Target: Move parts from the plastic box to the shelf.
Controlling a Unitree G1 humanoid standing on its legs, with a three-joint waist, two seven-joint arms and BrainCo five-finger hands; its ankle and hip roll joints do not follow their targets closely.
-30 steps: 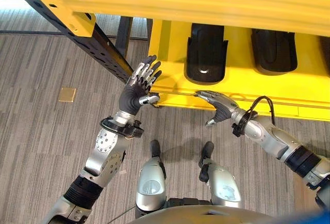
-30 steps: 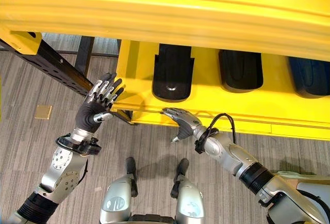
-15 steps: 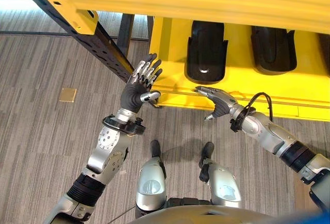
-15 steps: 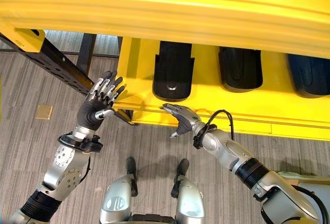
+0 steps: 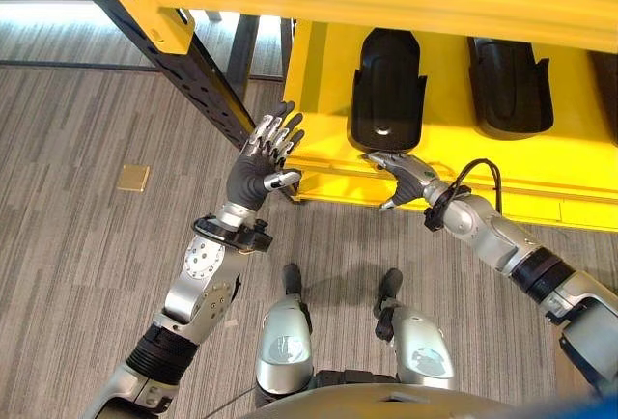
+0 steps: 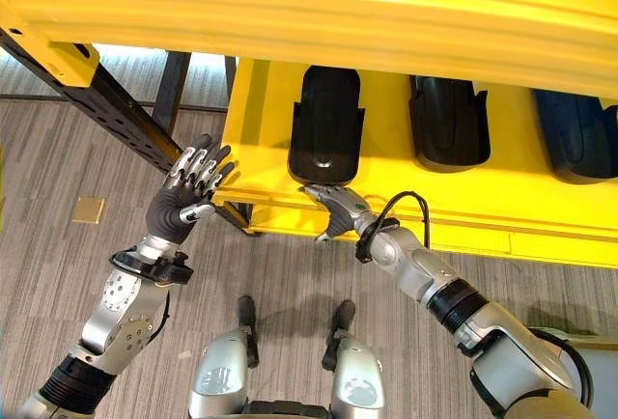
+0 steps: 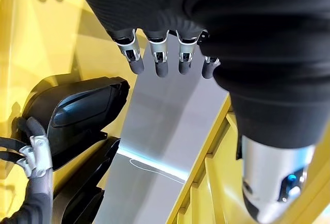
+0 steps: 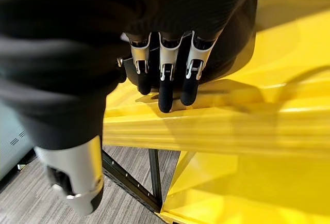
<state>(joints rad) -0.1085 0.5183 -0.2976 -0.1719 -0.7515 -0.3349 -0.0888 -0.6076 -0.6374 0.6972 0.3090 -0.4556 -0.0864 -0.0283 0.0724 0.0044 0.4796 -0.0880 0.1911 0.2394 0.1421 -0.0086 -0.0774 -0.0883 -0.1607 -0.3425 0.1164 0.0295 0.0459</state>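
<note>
Three glossy moulded plastic parts are lying side by side on the yellow metal shelf (image 5: 319,71): the nearest black part (image 5: 386,91) in front of the robot, a second black part (image 5: 510,86) to its right, and a third, dark blue part (image 6: 577,135) farther right. The right hand (image 5: 401,170) is hovering with straight, relaxed fingers over the shelf's front lip, just below the nearest part's near end and holding nothing. The left hand (image 5: 263,163) is raised beside the shelf's left front corner, fingers spread and empty. The parts look like stiff, hollow shells, probably light but smooth and slippery, so a firm hold across the narrow width near the middle, thumb against one side wall, would likely be safest.
</note>
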